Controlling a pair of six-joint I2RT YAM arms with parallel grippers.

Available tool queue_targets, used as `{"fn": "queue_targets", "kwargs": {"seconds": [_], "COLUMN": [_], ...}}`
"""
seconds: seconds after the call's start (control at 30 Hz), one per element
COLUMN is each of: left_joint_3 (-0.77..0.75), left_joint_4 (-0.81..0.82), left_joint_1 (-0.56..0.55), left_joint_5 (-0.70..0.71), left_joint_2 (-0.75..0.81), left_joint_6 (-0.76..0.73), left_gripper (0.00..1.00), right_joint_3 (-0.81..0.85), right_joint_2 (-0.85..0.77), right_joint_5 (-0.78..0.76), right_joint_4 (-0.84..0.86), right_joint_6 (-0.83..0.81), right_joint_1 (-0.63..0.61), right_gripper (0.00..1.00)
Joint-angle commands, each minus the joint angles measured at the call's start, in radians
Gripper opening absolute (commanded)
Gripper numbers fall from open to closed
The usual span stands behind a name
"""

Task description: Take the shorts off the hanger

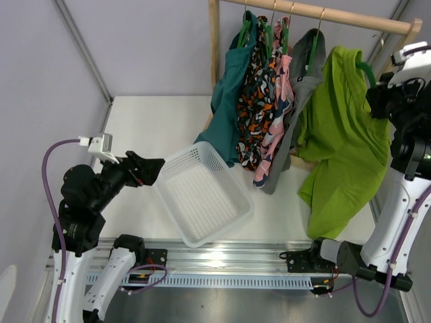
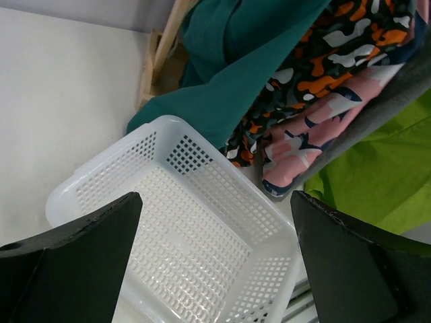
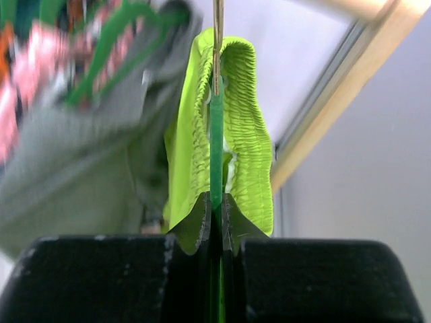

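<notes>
Right claw (image 3: 215,210) is sitting fully closed, pinching the green hanger (image 3: 216,134); the thin hanger bar is running straight up between the two black fingers (image 3: 199,222). The lime-green shorts (image 3: 246,121) are hanging on that same hanger, elastic waistband bunching around the bar just above the fingertips, close to them but not inside the grip. From the top view the shorts (image 1: 340,134) are hanging from the held hanger, off the wooden rail (image 1: 337,15), draping down toward the white surface (image 1: 155,128), with the right arm raised just beside their right edge.

Left claw (image 2: 215,198) is standing wide open, holding nothing, touching nothing. It is hovering by the far-left edge of the white perforated basket (image 2: 111,176), which is lying on the surface. It is well apart from the shorts.

Other clothes are hanging on the rail left of the shorts: grey garment (image 1: 306,74) just beside them, then pink patterned one (image 1: 276,114), dark orange-spotted one (image 1: 254,94), teal one (image 1: 229,87). The teal hem is reaching the basket's far corner.
</notes>
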State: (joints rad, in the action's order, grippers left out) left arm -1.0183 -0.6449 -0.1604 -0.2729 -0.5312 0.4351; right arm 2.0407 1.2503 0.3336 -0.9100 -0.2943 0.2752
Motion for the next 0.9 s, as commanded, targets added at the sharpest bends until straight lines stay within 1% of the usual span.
{"fn": "queue_targets", "kwargs": {"seconds": [0.0, 0.03, 0.1, 0.17, 0.2, 0.27, 0.3, 0.33, 0.37, 0.43, 0.47, 0.53, 0.6, 0.67, 0.7, 0.8, 0.87], "left_joint_3": [-0.022, -0.023, -0.025, -0.031, -0.037, -0.042, -0.048, -0.048, -0.046, -0.046, -0.049, -0.055, -0.058, -0.059, -0.059, -0.042, -0.029], "left_joint_4": [0.042, 0.047, 0.071, 0.089, 0.093, 0.096, 0.100, 0.106, 0.114, 0.140, 0.146, 0.162, 0.166, 0.180, 0.186, 0.220, 0.258], "left_joint_1": [0.009, 0.009, 0.009, 0.009, 0.009, 0.007, 0.005, -0.004, -0.013, -0.049, -0.068, -0.132, -0.204, -0.244, -0.281, -0.338, -0.401], "left_joint_5": [-0.097, -0.112, -0.169, -0.245, -0.265, -0.311, -0.325, -0.331, -0.338, -0.351, -0.353, -0.332, -0.292, -0.276, -0.267, -0.227, -0.183], "left_joint_2": [-0.021, -0.024, -0.035, -0.061, -0.073, -0.102, -0.110, -0.118, -0.130, -0.144, -0.157, -0.176, -0.200, -0.214, -0.225, -0.245, -0.257], "left_joint_6": [-0.038, -0.038, -0.032, -0.035, -0.036, -0.042, -0.044, -0.044, -0.044, -0.044, -0.044, -0.047, -0.056, -0.056, -0.052, -0.030, 0.003], "left_gripper": [0.99, 0.99, 0.99, 0.96, 0.95, 0.93, 0.93, 0.93, 0.93, 0.93, 0.93, 0.93, 0.93, 0.93, 0.92, 0.91, 0.90], "right_joint_3": [-0.057, -0.068, -0.114, -0.143, -0.143, -0.122, -0.099, -0.093, -0.090, -0.141, -0.167, -0.214, -0.238, -0.278, -0.292, -0.347, -0.372], "right_joint_2": [-0.078, -0.113, -0.153, -0.205, -0.215, -0.219, -0.221, -0.226, -0.247, -0.294, -0.346, -0.379, -0.416, -0.428, -0.433, -0.439, -0.430], "right_joint_5": [0.051, 0.073, 0.100, 0.126, 0.127, 0.139, 0.151, 0.169, 0.188, 0.211, 0.222, 0.234, 0.249, 0.257, 0.268, 0.307, 0.373], "right_joint_4": [-0.065, -0.099, -0.151, -0.234, -0.309, -0.403, -0.500, -0.548, -0.591, -0.604, -0.606, -0.606, -0.604, -0.606, -0.606, -0.606, -0.604], "right_joint_6": [-0.189, -0.245, -0.302, -0.379, -0.399, -0.463, -0.491, -0.524, -0.598, -0.621, -0.666, -0.677, -0.678, -0.665, -0.639, -0.606, -0.585], "right_joint_1": [0.004, 0.005, 0.004, 0.005, 0.004, 0.004, 0.004, 0.004, 0.004, -0.001, -0.011, -0.027, -0.073, -0.115, -0.163, -0.244, -0.264], "right_gripper": [0.00, 0.00, 0.00, 0.00, 0.00, 0.00, 0.00, 0.00, 0.00, 0.00, 0.00, 0.00, 0.00, 0.00, 0.00, 0.00, 0.00]}}
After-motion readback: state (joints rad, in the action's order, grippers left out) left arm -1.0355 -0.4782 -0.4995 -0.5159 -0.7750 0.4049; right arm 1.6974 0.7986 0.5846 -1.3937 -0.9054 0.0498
